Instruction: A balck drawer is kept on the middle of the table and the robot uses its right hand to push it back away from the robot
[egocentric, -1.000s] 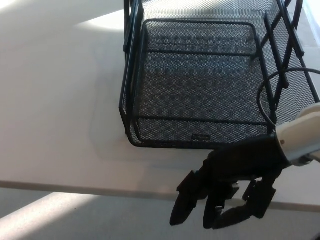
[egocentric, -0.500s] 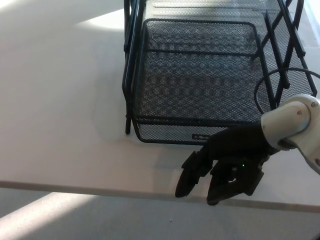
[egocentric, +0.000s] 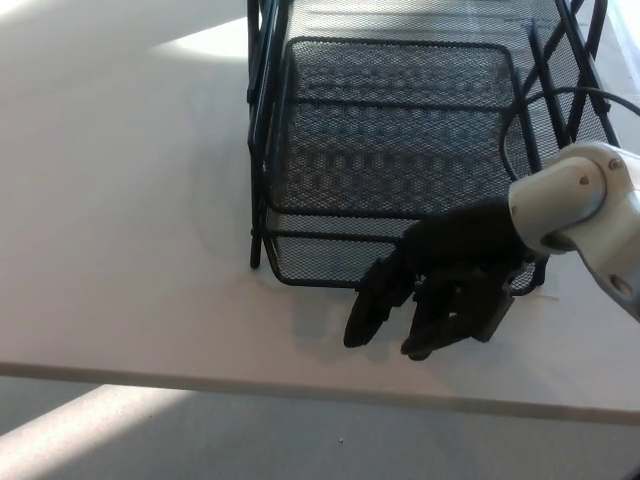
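Observation:
A black wire-mesh drawer (egocentric: 390, 150) sits in its black wire frame on the white table (egocentric: 120, 250), filling the upper middle of the head view. My right hand (egocentric: 440, 285) comes in from the right and rests against the drawer's front edge, covering its right part. The fingers (egocentric: 368, 305) hang apart, pointing down and to the left, holding nothing. A white forearm (egocentric: 590, 205) and a black cable lead up to the right. The left hand does not show.
The table's front edge (egocentric: 200, 385) runs across the bottom, with grey floor (egocentric: 150, 440) below it. The frame's black uprights (egocentric: 262, 120) stand at the drawer's left and right sides.
My right hand has moved forward to the drawer's front. The drawer's front has slid back into the frame, away from me.

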